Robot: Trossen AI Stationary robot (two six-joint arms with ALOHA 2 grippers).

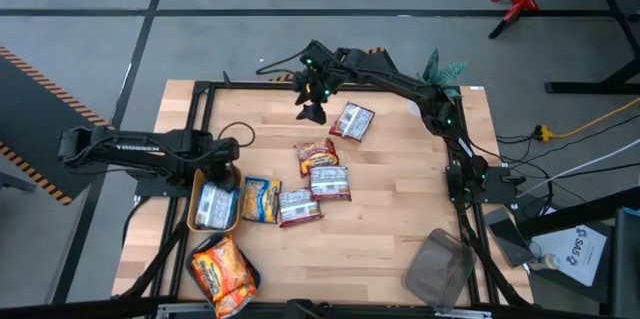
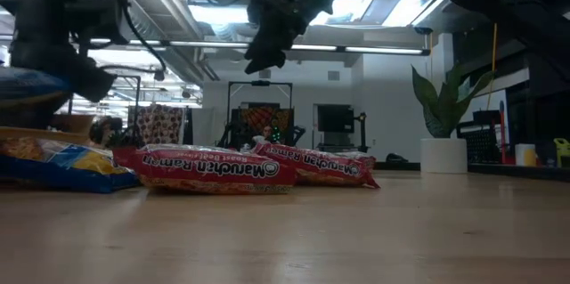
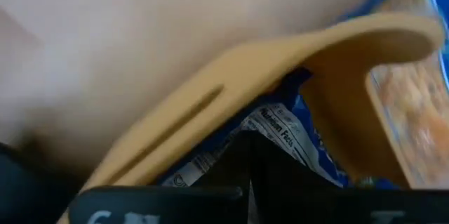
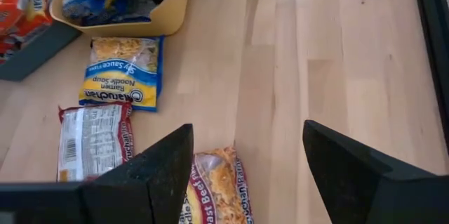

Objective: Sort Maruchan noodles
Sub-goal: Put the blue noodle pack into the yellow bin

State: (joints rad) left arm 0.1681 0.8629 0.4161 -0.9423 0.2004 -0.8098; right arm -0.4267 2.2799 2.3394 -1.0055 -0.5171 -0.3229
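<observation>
Wooden worktop [image 1: 400,219] carries the loose Maruchan noodles [image 1: 318,181] at frame centre; we note one blue packet [image 1: 213,204] in the yellow tray [image 1: 193,214], centre left. Left pincer [image 1: 222,181] sits over that tray, jaws shut. Right pincer [image 4: 245,157] hangs released above a red-brown packet [image 4: 214,182]. We advise a centred, vertical descent.
</observation>
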